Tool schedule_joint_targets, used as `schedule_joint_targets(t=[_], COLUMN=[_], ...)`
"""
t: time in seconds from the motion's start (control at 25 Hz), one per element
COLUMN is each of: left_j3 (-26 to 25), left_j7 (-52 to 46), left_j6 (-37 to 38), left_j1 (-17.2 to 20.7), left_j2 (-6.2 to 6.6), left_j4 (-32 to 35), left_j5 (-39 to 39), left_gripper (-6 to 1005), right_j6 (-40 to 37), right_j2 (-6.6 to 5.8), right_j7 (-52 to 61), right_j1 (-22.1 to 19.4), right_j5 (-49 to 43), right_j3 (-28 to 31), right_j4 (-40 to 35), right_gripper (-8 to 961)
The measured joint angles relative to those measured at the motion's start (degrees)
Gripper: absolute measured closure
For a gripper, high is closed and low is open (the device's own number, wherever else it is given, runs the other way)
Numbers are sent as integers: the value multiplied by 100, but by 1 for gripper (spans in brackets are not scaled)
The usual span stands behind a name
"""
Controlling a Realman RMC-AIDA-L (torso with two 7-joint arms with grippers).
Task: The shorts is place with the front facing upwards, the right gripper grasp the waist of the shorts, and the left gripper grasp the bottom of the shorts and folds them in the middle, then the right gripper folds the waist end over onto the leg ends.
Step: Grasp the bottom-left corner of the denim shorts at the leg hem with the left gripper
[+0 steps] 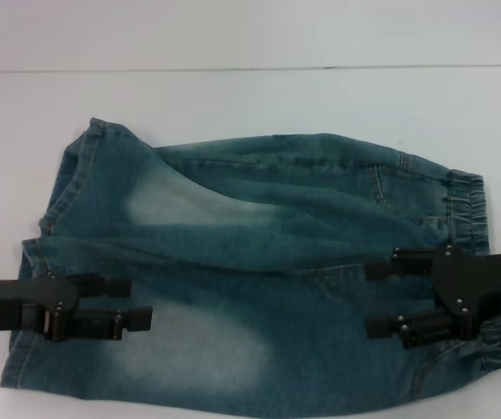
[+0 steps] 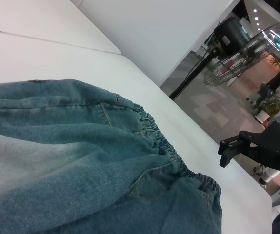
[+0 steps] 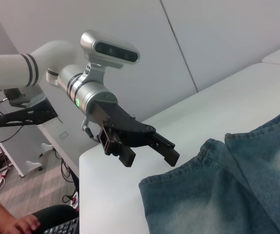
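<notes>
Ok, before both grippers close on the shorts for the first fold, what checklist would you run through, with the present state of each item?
1. The shorts lie spread on the white table, waist toward the robot's right: ok.
2. Right gripper is over the waist of the shorts: ok, though its fingertips reach past the band.
3. Left gripper is over the bottom of the shorts: ok, fingertips inward of the hem.
4. Both grippers are open: ok.
5. Fingers already touching cloth: no; the right wrist view shows the left gripper above the fabric.
6. Front facing upwards: cannot tell.
</notes>
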Motion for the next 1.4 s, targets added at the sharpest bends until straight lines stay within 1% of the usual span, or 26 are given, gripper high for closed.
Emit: schedule_joint_targets(t=[0.12, 0.24, 0.28, 0.4, 0.48, 0.56, 0.76, 0.88, 1.08, 1.2, 1.4], left_j3=[-6, -9, -9, -87, -244, -480, -1024, -1110, -1124, -1126, -1129], left_j7=[-35, -318, -390, -673, -760, -775, -764, -746, -737, -730, -730], left_j6=[16, 57, 81, 316, 421, 426, 394, 347, 56, -77, -149], left_j1=[-1, -1, -1, 33, 84, 142, 181, 252, 357, 407, 410], left_j2=[7, 57, 78, 193, 230, 264, 340, 346, 339, 314, 311], left_j4=[0, 29, 41, 172, 337, 534, 726, 857, 975, 1037, 1042], left_j5=[-6, 1, 3, 73, 258, 667, 1357, 1642, 2103, 2206, 2297], left_gripper=[50, 50, 51, 51, 51, 51, 50, 50, 55, 58, 64], right_j6=[13, 22, 30, 75, 110, 134, 232, 246, 247, 248, 265], right_j2=[0, 1, 2, 6, 11, 20, 32, 39, 47, 52, 53], right_j7=[-1, -26, -37, -54, -60, -74, -126, -128, -139, -225, -282], right_j1=[8, 12, 13, 14, 15, 16, 30, 64, 88, 109, 145], right_j5=[5, 23, 25, 28, 29, 31, 31, 31, 33, 34, 28], right_j3=[1, 19, 27, 43, 43, 43, 21, 7, 2, 7, 7], right_j4=[0, 0, 0, 0, 0, 0, 0, 3, 9, 92, 152], right_gripper=[12, 12, 12, 13, 13, 13, 12, 12, 13, 13, 13])
